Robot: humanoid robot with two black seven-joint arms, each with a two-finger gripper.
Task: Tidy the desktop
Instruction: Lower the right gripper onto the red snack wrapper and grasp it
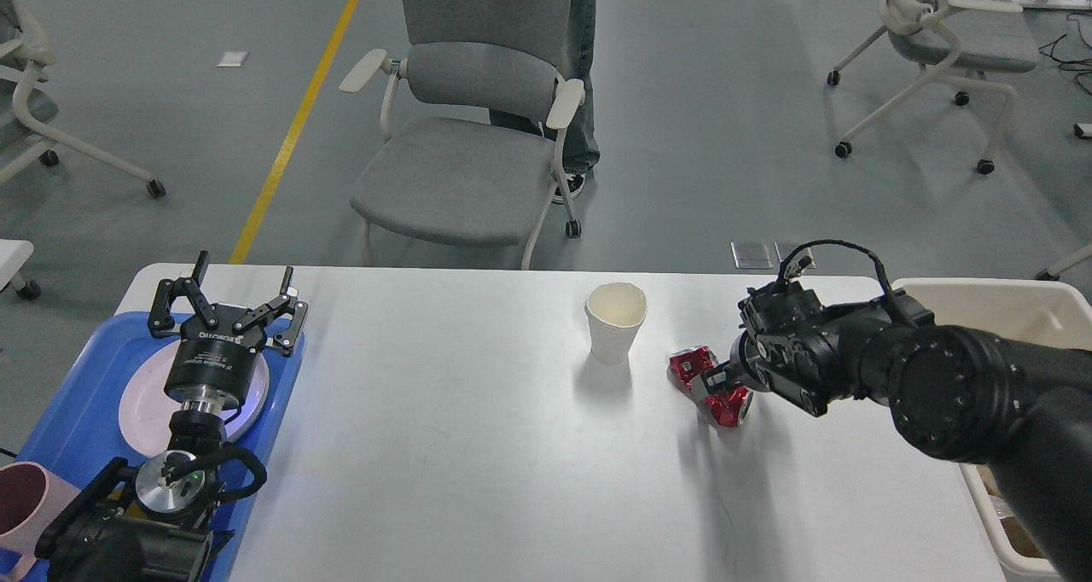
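While the left gripper (229,311) idles over the plate (141,403) in the blue tray (72,411), fingers spread and empty, the paper cup (615,324) stands upright, well left of the right gripper (712,383). Its fingers reach the crushed red can (710,389); whether they grip cannot be told. Likely bound for the beige bin (964,296) behind them. White table (478,462) smooth; chairs beyond.

The large white rectangular surface (478,445) with rounded corners carried a white paper cup (615,323) standing upright near its far edge and, just to the cup's right, a crushed red metal can (693,367) lying on its side. A blue plastic tray (68,411) sat at its left end.
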